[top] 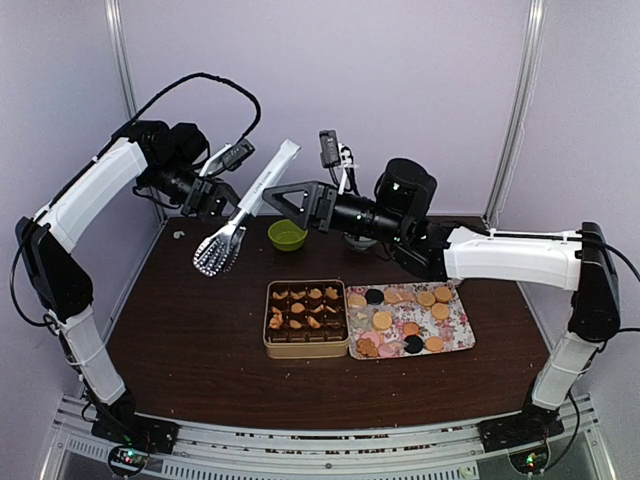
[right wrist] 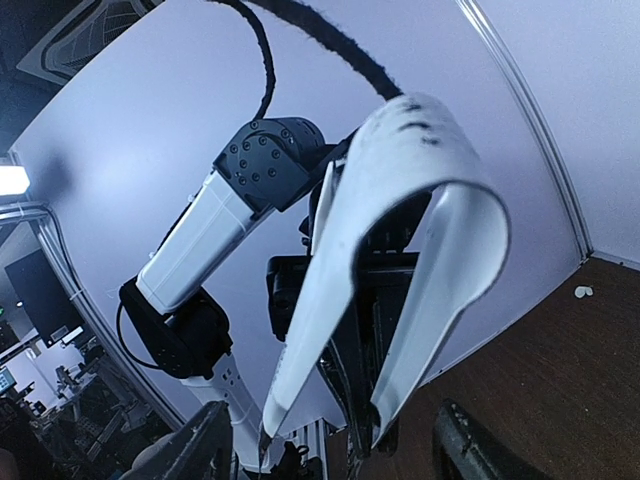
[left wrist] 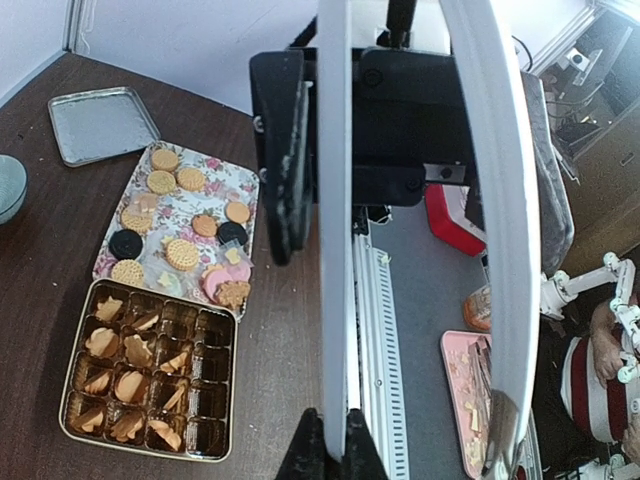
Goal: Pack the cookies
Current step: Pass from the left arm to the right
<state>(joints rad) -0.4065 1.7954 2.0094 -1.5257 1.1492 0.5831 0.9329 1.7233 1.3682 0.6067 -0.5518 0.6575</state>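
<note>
Over the far left of the tabletop (top: 180,320), the left gripper (top: 225,205) has its fingers pressed together on the white handles of a pair of tongs (top: 245,200). The tongs hang tilted, with the perforated metal heads low and to the left and the looped end high and to the right. The heads are in the air just left of a small green bowl (top: 287,235).

The right gripper (top: 275,195) reaches in from the right, just beside the handles. Its fingers (right wrist: 190,450) are spread wide, and the loop of the tongs rises ahead of them. I cannot tell whether they touch it.

The cookies (top: 405,310) lie well below both arms, spread on a floral tray (top: 455,325) right of centre. About a dozen broken pieces sit in the paper cups of a tan tin (top: 306,350). The tin's right edge runs along the tray's left edge, touching or very nearly so. A flat metal lid (left wrist: 103,123) lies beyond the tray.

Bare wood runs from the tin to the left edge, and a narrower strip lies along the near edge.
</note>
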